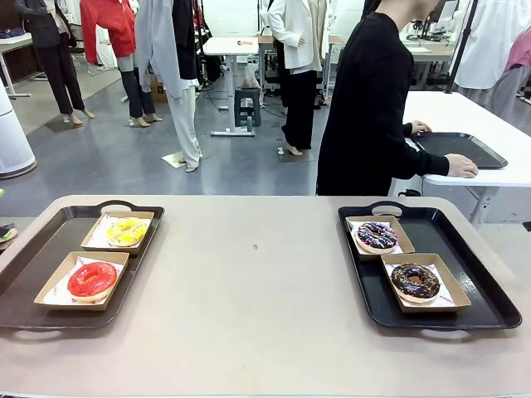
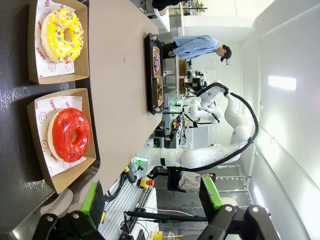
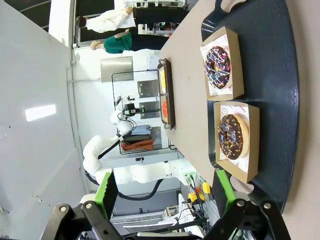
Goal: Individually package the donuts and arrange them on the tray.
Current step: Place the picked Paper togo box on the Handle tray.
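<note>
Apparently "YUMMY" is printed on the paper liner (image 2: 46, 36) under the yellow donut (image 2: 62, 34).

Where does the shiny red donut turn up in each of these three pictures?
Front view: red donut sits in the near box on the left tray, lower left.
Left wrist view: it lies at left centre, below the yellow donut.
Right wrist view: tiny and far off, a red spot on the distant tray.
Shared landmark: the yellow donut beside it.
</note>
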Robot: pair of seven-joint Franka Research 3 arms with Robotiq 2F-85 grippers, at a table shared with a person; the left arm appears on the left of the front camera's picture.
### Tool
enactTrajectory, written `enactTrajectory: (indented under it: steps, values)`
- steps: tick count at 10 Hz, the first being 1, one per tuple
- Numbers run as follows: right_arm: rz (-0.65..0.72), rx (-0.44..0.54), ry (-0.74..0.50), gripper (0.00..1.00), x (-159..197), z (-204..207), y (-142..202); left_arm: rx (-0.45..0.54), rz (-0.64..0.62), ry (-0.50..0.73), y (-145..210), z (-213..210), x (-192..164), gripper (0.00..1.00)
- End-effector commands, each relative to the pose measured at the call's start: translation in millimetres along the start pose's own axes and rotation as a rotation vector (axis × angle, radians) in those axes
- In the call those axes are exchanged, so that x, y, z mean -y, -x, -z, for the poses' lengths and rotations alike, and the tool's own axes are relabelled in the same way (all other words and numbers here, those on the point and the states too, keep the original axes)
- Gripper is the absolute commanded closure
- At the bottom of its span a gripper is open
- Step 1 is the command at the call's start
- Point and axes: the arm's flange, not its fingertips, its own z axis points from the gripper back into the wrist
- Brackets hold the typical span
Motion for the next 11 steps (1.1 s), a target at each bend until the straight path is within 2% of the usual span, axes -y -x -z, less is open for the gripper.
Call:
enactTrajectory:
  steps: [1, 11]
  values:
    - [0.009, 0.000, 0.002, 0.00, -0.2, 0.8, 0.7, 0.001, 0.013, 0.007, 1.5, -2.0, 1.3, 0.00]
    - [0.009, 0.000, 0.002, 0.00, -0.2, 0.8, 0.7, 0.001, 0.013, 0.007, 1.5, -2.0, 1.3, 0.00]
